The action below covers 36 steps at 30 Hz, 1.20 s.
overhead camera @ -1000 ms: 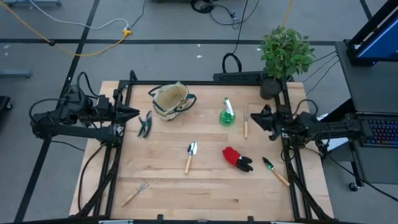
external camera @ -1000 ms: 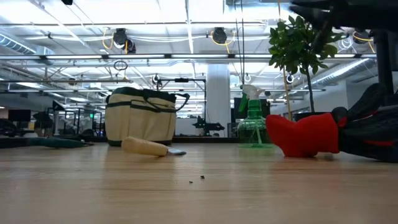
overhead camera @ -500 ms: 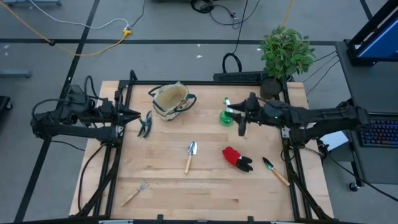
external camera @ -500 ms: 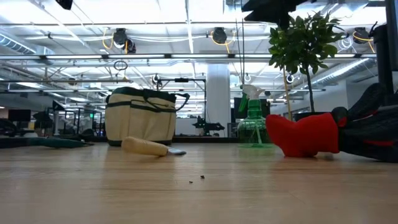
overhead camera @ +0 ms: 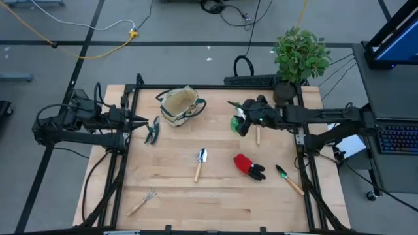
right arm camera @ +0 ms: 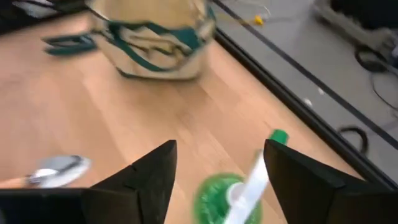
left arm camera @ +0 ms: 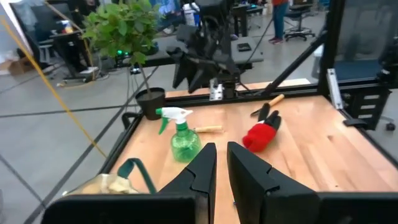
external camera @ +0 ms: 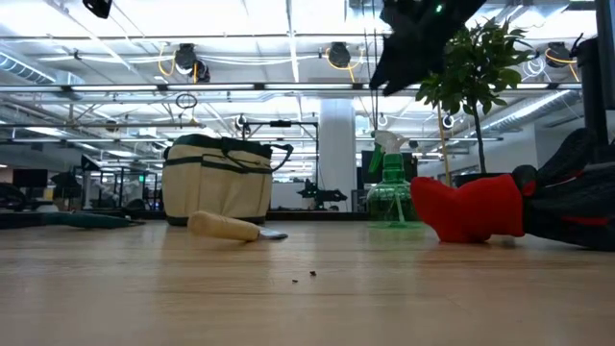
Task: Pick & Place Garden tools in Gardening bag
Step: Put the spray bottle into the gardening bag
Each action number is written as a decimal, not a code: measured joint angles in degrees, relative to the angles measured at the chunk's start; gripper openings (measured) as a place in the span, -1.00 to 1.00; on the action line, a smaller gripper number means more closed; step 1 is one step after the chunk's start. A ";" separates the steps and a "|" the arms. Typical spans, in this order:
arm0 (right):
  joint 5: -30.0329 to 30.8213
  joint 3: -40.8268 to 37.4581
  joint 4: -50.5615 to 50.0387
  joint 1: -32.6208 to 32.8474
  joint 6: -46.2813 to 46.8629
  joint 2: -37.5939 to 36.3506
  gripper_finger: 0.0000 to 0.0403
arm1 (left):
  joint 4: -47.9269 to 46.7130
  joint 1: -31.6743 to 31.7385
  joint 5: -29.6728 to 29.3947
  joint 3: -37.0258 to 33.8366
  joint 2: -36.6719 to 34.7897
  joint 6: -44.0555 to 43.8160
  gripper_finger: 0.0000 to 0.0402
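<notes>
Jaws wide above green spray bottle (right arm camera: 227, 196)

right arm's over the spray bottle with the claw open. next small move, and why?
Probably lower the right claw straight down around the green spray bottle and close. Its fingers are spread and the bottle's white head sits between them in the right wrist view, nothing held yet. The gardening bag stands open nearby. The left claw waits shut at the table's left edge.
</notes>
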 joint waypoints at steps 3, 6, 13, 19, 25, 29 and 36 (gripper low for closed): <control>-0.06 0.00 -1.28 -1.95 0.70 1.60 0.25 | 0.07 0.00 -2.23 0.00 0.00 0.02 -0.77; -0.27 0.00 -1.59 -3.69 0.92 2.67 0.29 | 0.09 0.00 -4.10 0.00 -0.01 0.02 -0.77; -2.47 0.07 -1.94 -6.40 1.40 5.38 0.31 | 0.12 0.00 -5.56 0.00 0.00 0.02 -0.77; -3.04 0.05 -2.80 -7.78 2.62 8.24 0.31 | 0.18 0.00 -5.56 0.00 -0.01 -0.20 -0.77; -3.08 0.11 -1.13 -8.47 2.68 9.71 0.22 | 0.14 0.00 -5.54 0.00 0.00 -1.14 -0.77; -3.21 0.00 -1.67 -8.47 3.28 9.79 0.05 | 0.14 0.00 -5.52 0.00 0.01 -2.14 -0.77; -3.23 0.02 -2.34 -8.47 5.66 9.79 -0.40 | 0.14 0.00 -5.51 0.00 -0.01 -2.26 -0.77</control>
